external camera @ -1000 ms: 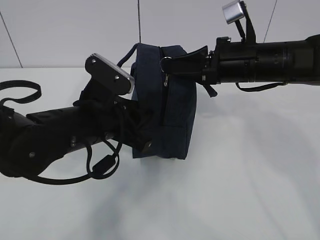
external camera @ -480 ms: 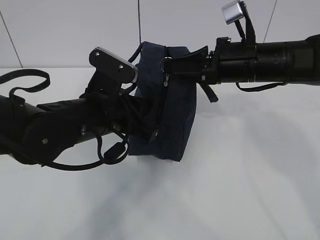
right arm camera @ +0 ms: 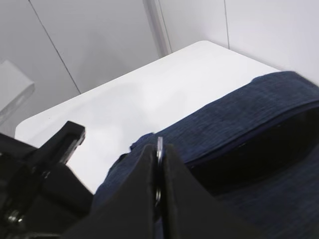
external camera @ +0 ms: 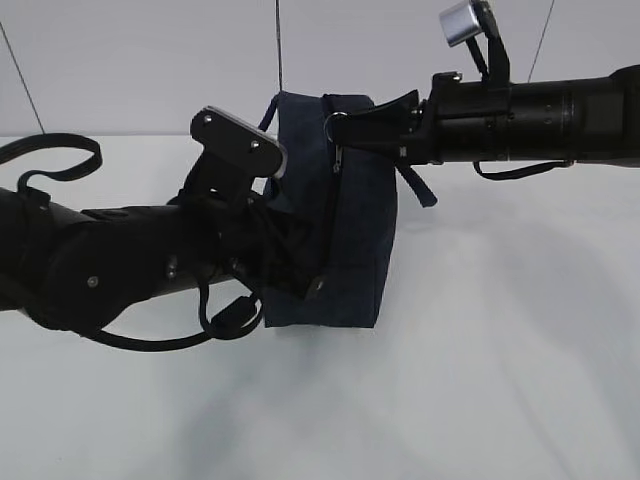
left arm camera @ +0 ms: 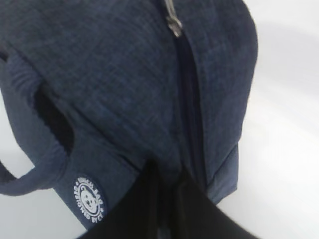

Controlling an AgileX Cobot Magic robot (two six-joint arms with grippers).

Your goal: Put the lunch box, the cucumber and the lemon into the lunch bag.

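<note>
In the exterior view the navy lunch bag (external camera: 335,210) stands on the white table (external camera: 500,350) between both arms. The left wrist view shows the left gripper (left arm camera: 167,199) pinched on the bag's fabric beside the zipper seam. The right wrist view shows the right gripper (right arm camera: 158,169) clamped on the silver ring pull (right arm camera: 159,147).

A smooth white rectangular tabletop (external camera: 500,380) fills the lower part of the exterior view, with soft grey shadows lying across it. Behind the tabletop stands a pale grey panelled wall (external camera: 120,70), crossed by thin dark seams. In the right wrist view the tabletop's rounded far corner (right arm camera: 204,44) meets that wall.
</note>
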